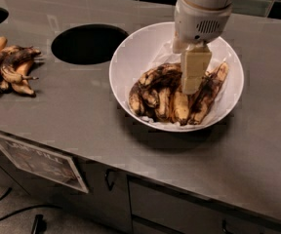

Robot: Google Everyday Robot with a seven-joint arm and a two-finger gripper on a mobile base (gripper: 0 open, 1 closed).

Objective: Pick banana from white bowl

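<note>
Camera view, items as I log them from my station:

- Grey counter (82, 126), with a round hole (89, 44) cut in it left of the bowl.
- White bowl (130, 57), upright on the counter, holding a heap of bananas.
- Gripper (191, 84), pointing down into the bowl, tip at the heap; whether apart or together I cannot tell.
- Dark bunch (9, 69) at the counter's left edge, well apart from the bowl.
- Shorter yellower bananas (162, 99), bowl centre.
- Banana (208, 94), long and dark, lying along the heap's right side, just beside the gripper.
</note>
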